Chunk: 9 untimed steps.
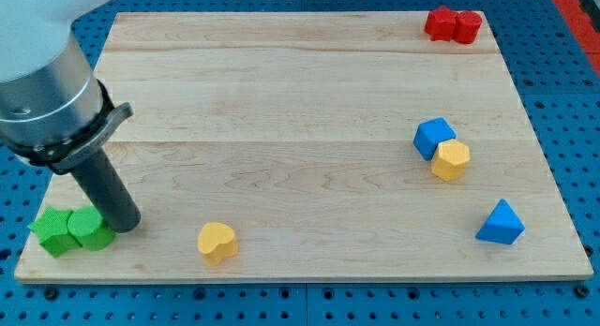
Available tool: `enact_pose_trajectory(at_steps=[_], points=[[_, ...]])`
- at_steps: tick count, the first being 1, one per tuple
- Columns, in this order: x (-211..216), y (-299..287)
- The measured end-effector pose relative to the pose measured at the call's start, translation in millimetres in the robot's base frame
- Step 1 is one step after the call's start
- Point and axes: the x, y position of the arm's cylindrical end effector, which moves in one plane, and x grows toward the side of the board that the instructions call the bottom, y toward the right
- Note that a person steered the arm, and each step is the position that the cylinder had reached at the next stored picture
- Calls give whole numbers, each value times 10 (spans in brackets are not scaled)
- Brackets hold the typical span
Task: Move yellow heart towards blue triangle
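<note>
Bench (pixel 309 92) of pale wood carrying eight blocks in all: two green, two red, two yellow, and two blue, counted as follows. Yellow heart (pixel 217 242), one, lies near the bench's bottom edge, left of centre. Blue triangle (pixel 500 223), one, sits near the bottom right corner, well apart from the heart. Blue cube (pixel 434 138) and yellow hexagon (pixel 451 160), one each, touch near the right edge. Two red blocks (pixel 452 24) touch at the top right corner. Two green blocks (pixel 69 229) touch at the bottom left corner. My tip (pixel 125 223) rests against the green pair, left of the heart. No claw is fitted, so its state cannot be told.
</note>
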Motion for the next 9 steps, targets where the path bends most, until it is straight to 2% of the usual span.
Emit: enact_pose_trajectory(at_steps=[2,5,7,9], points=[[1,5],[-342,957],[-413,1674],[-413,1757]])
